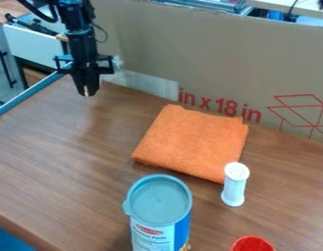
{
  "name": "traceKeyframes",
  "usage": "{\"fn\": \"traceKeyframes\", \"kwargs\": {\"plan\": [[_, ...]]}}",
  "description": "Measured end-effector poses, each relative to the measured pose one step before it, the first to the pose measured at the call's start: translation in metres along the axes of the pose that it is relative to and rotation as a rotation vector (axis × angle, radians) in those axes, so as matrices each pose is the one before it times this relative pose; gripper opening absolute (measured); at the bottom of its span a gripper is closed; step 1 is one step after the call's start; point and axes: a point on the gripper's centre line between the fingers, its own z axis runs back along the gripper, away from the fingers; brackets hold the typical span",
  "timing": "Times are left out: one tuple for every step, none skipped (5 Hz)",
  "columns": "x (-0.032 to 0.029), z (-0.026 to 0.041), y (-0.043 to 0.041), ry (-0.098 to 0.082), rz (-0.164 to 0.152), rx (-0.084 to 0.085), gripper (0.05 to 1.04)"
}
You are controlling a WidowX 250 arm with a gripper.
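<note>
Brown table (65,162) | red-printed cardboard (203,54) | labelled canister (159,203) | orange cloth (193,142) | tool (87,92) closed, upper left

Gripper (87,92), far left: black. Cloth (190,142): plain orange. Shaker (235,186), right: white. Canister (160,201), near side: grey lid, blue-and-white body, red marking. Cup (252,244), near right: red. Tabletop (65,162): brown, wood-grained. Cardboard (216,54), far side: tan, red print.

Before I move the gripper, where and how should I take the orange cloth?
Probably pinch the orange cloth at its near-left corner, coming down from above: it lies folded flat, so the stacked layers there should give something to close on. That corner is also away from the white shaker, which stands by the near-right corner.
</note>
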Motion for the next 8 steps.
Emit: {"fn": "traceKeyframes", "kwargs": {"plan": [[0.01029, -0.02391, -0.00109, 0.0667, 0.0257, 0.0072, 0.164], [-0.00077, 0.00039, 0.00428, 0.0290, 0.0355, 0.0274, 0.164], [-0.00494, -0.00690, 0.00198, 0.0454, 0.0277, 0.0173, 0.196], [-0.00064, -0.00086, -0.00045, 0.0017, 0.0110, -0.0030, 0.440], [-0.00050, 0.00777, -0.00497, -0.0148, -0.0183, -0.0411, 0.754], [-0.00601, 0.01785, -0.00483, -0.0268, -0.0282, -0.0284, 0.994], [-0.01696, 0.02007, -0.00447, -0.0061, -0.0284, -0.0215, 1.005], [-0.03725, 0.04067, -0.00353, -0.0488, -0.0391, 0.0044, 1.001]]}}
